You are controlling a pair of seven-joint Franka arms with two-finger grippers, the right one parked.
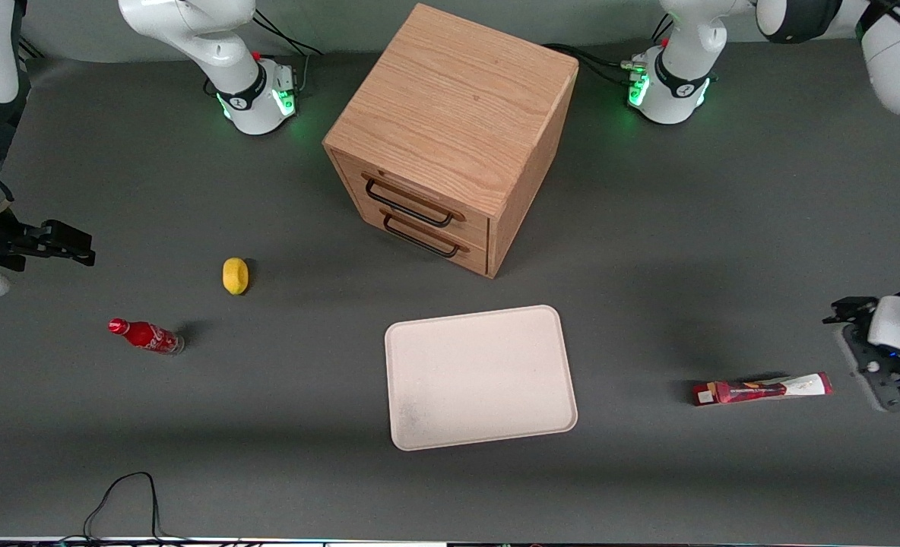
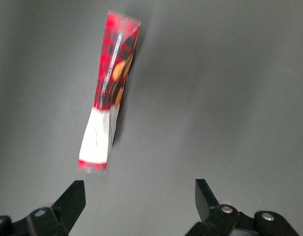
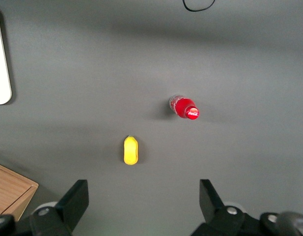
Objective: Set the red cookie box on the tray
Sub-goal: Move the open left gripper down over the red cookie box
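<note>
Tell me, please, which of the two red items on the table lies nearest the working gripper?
The red cookie box, long and slim with a white end, lies beside the open gripper; the red soda bottle sits toward the parked arm's end.

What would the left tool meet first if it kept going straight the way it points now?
Probably bare table: the open tool points down beside the red cookie box, whose white end lies just off its line. Depth is uncertain.

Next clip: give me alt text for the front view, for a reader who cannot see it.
A red cookie box lies flat on the grey table toward the working arm's end, apart from the bare cream tray, with the open left hand beside its white end. A wooden two-drawer cabinet stands farther from the camera; a lemon and soda bottle lie toward the parked arm's end.
</note>
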